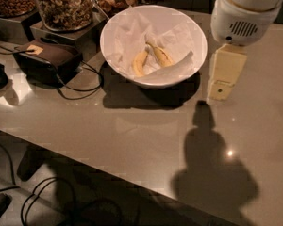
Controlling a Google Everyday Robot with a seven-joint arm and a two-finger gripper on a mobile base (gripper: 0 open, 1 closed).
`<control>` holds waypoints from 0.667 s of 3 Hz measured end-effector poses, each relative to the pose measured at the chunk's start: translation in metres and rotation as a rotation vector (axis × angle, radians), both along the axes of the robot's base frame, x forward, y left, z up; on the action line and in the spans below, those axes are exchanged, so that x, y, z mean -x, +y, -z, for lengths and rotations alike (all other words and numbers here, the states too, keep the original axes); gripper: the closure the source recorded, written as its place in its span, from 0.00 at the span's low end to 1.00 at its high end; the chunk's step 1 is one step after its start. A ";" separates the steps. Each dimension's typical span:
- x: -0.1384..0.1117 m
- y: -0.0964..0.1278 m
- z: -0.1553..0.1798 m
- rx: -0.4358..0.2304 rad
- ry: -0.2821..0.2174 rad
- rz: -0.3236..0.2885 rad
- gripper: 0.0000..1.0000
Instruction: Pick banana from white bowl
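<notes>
The white bowl (199,32) stands at the back middle of the grey table, lined with white paper. Two bananas lie in it side by side. The banana (161,56) is the longer, browner one on the right, with its thin stem pointing up and to the left. A shorter, paler banana (140,63) lies to its left. My gripper (220,92) hangs from the white arm at the upper right. It points down, just to the right of the bowl's rim and above the table, outside the bowl. It holds nothing that I can see.
Glass jars of nuts (63,4) stand on dark stands at the back left. A dark box (49,60) with a cable (80,95) lies left of the bowl. The table's front edge (85,161) runs diagonally, with cables on the floor below.
</notes>
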State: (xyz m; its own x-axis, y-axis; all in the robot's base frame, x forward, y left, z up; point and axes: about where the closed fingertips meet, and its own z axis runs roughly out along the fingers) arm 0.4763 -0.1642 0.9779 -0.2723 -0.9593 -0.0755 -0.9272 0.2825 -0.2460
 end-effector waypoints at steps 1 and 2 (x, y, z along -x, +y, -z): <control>0.001 -0.005 -0.002 -0.030 -0.019 -0.015 0.00; 0.004 -0.008 -0.008 -0.122 -0.007 -0.040 0.00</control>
